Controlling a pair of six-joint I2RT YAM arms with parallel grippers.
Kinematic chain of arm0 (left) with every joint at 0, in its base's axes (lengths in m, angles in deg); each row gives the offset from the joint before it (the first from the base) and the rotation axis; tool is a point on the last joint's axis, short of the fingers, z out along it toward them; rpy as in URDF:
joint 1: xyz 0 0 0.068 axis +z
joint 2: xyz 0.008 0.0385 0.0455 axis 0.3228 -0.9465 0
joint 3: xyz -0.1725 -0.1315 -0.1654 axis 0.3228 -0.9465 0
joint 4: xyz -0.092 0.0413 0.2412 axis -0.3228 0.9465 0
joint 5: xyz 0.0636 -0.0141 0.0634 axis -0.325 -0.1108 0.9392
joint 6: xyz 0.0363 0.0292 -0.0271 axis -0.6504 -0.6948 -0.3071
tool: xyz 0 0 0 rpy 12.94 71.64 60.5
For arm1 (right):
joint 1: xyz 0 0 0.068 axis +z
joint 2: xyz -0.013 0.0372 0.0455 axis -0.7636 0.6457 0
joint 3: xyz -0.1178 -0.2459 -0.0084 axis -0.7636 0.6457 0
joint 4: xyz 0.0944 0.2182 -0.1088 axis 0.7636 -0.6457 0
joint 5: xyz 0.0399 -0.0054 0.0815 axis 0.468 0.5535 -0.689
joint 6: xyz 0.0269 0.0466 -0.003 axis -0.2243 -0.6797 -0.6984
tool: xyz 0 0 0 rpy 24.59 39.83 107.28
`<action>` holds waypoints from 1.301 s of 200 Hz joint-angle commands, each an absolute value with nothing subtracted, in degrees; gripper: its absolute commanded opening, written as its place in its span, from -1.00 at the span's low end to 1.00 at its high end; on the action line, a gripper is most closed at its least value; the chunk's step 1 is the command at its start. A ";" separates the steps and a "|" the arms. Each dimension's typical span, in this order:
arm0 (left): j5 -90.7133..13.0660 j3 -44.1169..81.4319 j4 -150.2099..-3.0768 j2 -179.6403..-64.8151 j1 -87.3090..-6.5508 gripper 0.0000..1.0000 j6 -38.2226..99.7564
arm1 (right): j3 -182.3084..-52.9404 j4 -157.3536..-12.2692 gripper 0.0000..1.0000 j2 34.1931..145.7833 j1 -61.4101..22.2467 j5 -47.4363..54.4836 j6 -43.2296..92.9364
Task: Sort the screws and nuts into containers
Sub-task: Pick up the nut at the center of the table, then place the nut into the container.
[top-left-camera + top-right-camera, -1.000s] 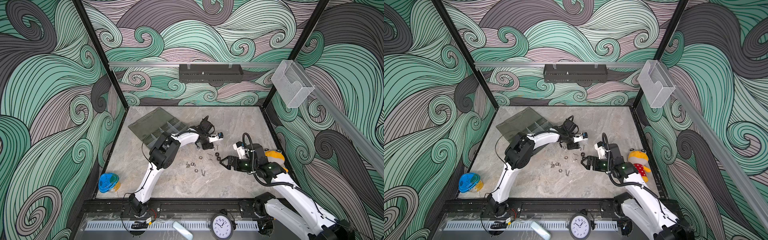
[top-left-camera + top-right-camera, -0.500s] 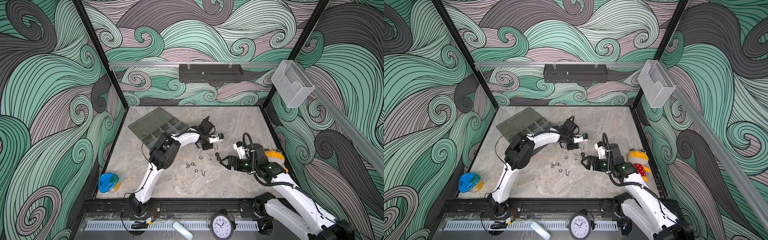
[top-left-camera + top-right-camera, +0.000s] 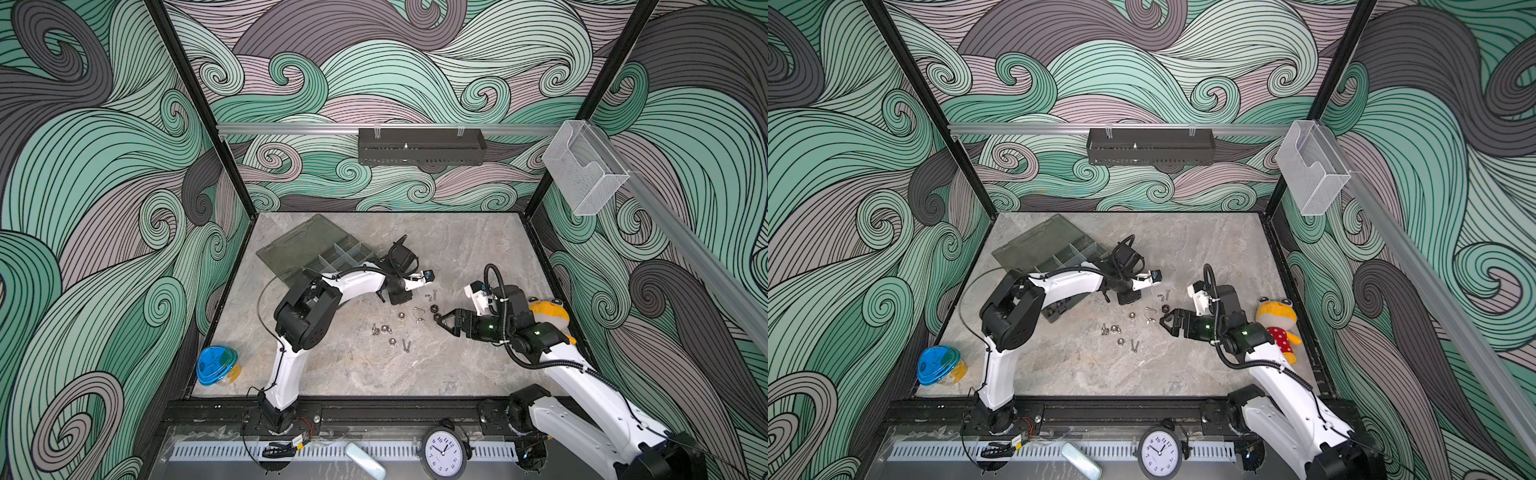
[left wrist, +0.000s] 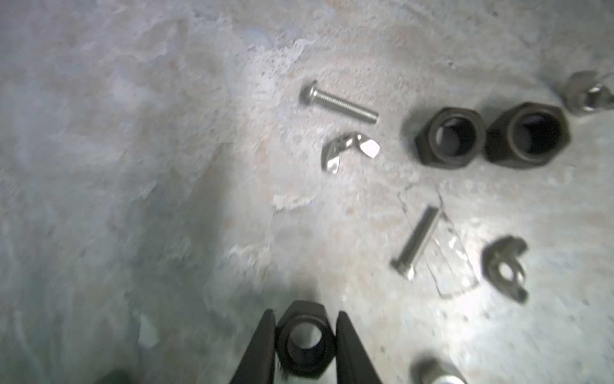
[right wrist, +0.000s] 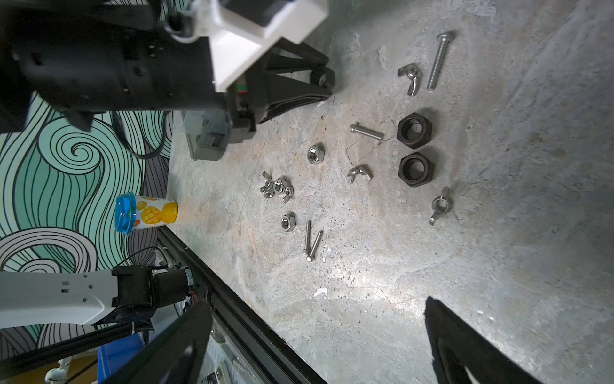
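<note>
A black nut (image 4: pixel 304 342) is clamped between the left jaws; the right jaws are spread wide. Other screws (image 5: pixel 439 60) and nuts (image 5: pixel 415 170) are scattered on the desk (image 3: pixel 365 374), near the open box (image 3: pixel 303 249).

Black hex nut (image 4: pixel 305 342) is pinched between the left claw (image 4: pixel 305 316) tips, bore towards the wrist camera. The rest lies loose on the surface between the two claws:
- ahead of the wide-open right claw (image 5: pixel 315 302): black nut pair (image 5: pixel 414 149), flat, close side by side
- round-head screw (image 5: pixel 365 131) with its tip towards one black nut; bent wing nut (image 5: pixel 358 173) just beside it
- long screw (image 5: pixel 438 60) with a wing nut (image 5: pixel 410 79) alongside
- lone wing nut (image 5: pixel 440 206) on the pair's other side
- nearer the left claw: two silver hex nuts (image 5: pixel 315 153), a wing-nut clump (image 5: pixel 275 189), two thin screws (image 5: pixel 310 244) side by side

Organiser box (image 3: pixel 316 253) sits behind the left claw, lid open flat. What, if anything, the compartments hold can't be made out.
</note>
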State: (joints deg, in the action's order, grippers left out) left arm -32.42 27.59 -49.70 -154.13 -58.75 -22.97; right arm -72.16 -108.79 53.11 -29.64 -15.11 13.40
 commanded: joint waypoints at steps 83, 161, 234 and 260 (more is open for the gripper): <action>-24.85 8.36 -50.55 -129.21 -35.51 -0.64 -11.35 | -77.63 -99.83 0.99 63.21 -18.34 -12.80 11.60; -18.58 12.82 -44.79 -136.60 -31.66 -0.61 -8.34 | -74.53 -100.29 0.99 59.93 -17.63 -10.51 10.47; -17.81 12.78 -44.29 -136.16 -31.66 -0.44 -7.50 | -75.27 -101.42 0.99 59.62 -17.60 -10.12 10.76; -18.45 12.70 -44.51 -135.60 -31.71 -0.42 -7.02 | -75.06 -101.59 0.99 59.30 -17.60 -9.91 10.61</action>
